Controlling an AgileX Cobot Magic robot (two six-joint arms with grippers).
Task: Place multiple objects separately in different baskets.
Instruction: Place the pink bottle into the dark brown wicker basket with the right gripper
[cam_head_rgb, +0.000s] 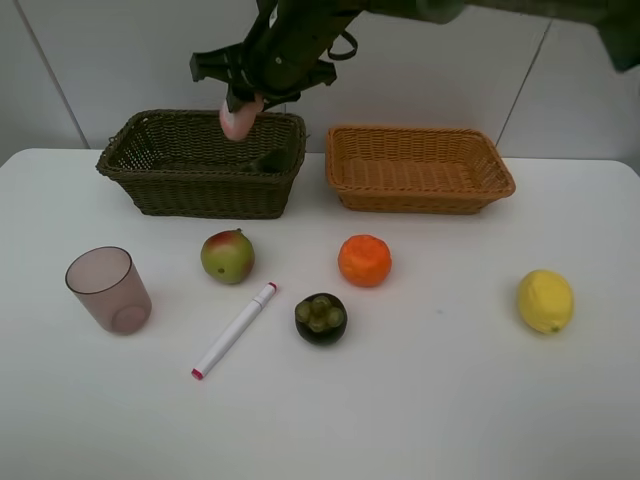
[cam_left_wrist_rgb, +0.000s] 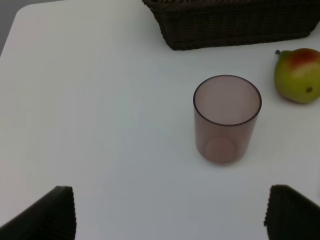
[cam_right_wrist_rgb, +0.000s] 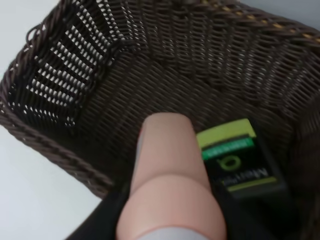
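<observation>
Exterior high view, table (cam_head_rgb: 430, 410) read as the clock face.
- Dark olive-brown basket (cam_head_rgb: 205, 195) is sitting at 11 o'clock and the orange-tan basket (cam_head_rgb: 420, 198) at 1 o'clock, side by side but not touching.
- Right gripper (cam_head_rgb: 243, 100) is reaching across from 1 o'clock and hanging over the dark basket. Its jaws are clamping the pink bottle (cam_head_rgb: 240, 120), which is pointing down above the basket's inside.
- Translucent mauve cup (cam_head_rgb: 108, 290) is standing upright at 9 o'clock.
- Green-red mango (cam_head_rgb: 228, 256) is resting toward 10 o'clock, and the orange (cam_head_rgb: 364, 260) just off centre toward 1 o'clock.
- Dark round fruit (cam_head_rgb: 320, 318) is sitting about centre.
- White marker (cam_head_rgb: 235, 329) is lying slanted at that fruit's 9 o'clock.
- Yellow lemon (cam_head_rgb: 545, 301) is sitting at 3 o'clock, well apart from the rest.

Left wrist view.
- Left gripper (cam_left_wrist_rgb: 170, 220) is hovering over bare table, jaws spread wide and gripping nothing.
- Cup is standing ahead of it, the mango is near the cup, and the dark basket's wall is showing beyond.

Right wrist view.
- Pink bottle is hanging in the jaws over the dark basket's floor.
- Dark box with a green label (cam_right_wrist_rgb: 240, 160) is lying on that floor, just beside the pink one.
</observation>
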